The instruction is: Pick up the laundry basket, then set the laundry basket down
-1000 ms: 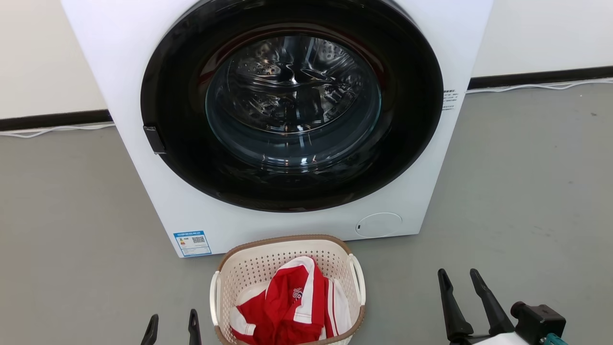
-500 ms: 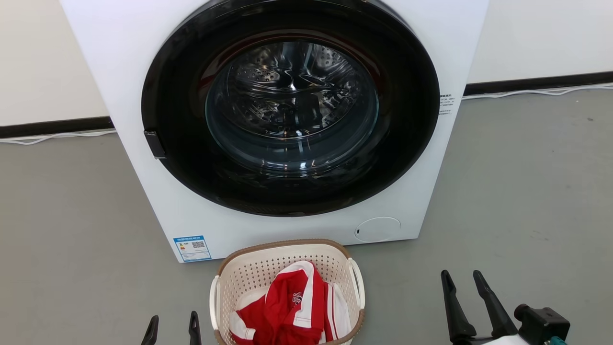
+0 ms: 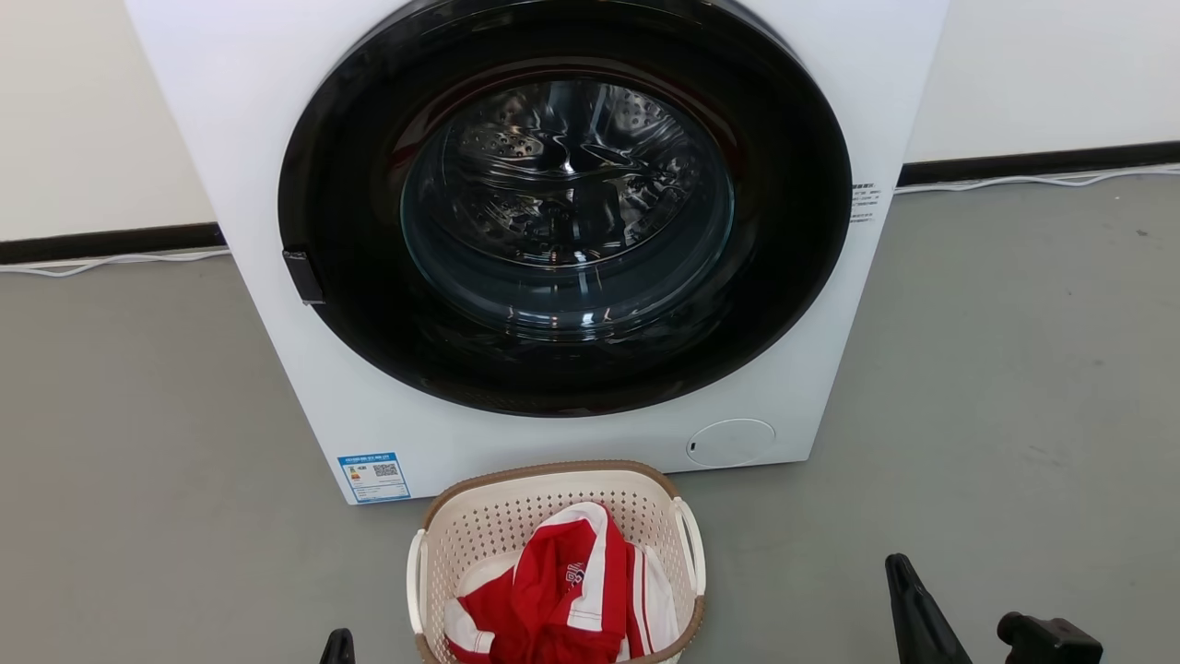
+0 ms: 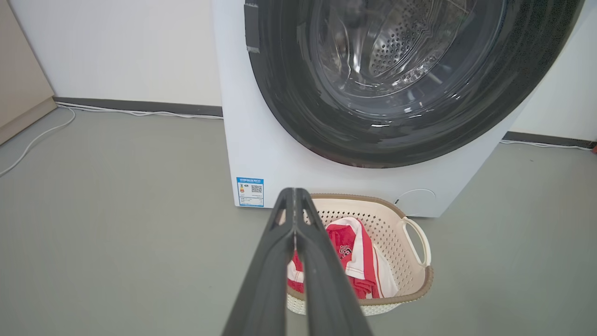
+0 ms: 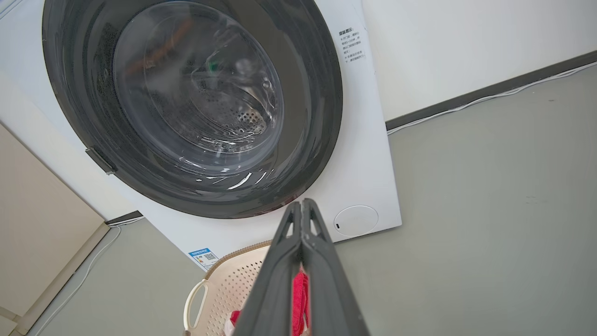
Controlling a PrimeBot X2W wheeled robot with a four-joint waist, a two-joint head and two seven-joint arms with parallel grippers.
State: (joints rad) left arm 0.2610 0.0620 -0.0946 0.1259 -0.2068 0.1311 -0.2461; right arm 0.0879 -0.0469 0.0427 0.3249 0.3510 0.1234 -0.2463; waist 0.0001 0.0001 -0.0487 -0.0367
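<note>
Cream plastic, the basket (image 3: 516,516) sits on the floor (image 3: 1014,369) before the washer (image 3: 811,369), loop handles (image 3: 693,544) toward each arm, so my left fingers (image 4: 270,270) and right fingers (image 5: 275,289), both pressed together, flank it.

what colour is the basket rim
The rim is brown with a woven look; the basket below is cream-white. Shows best in the left wrist view.

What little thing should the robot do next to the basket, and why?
Probably open both grippers first: the left gripper and right gripper have their fingers pressed together, and the laundry basket sits on the floor with its loop handles untouched.
</note>
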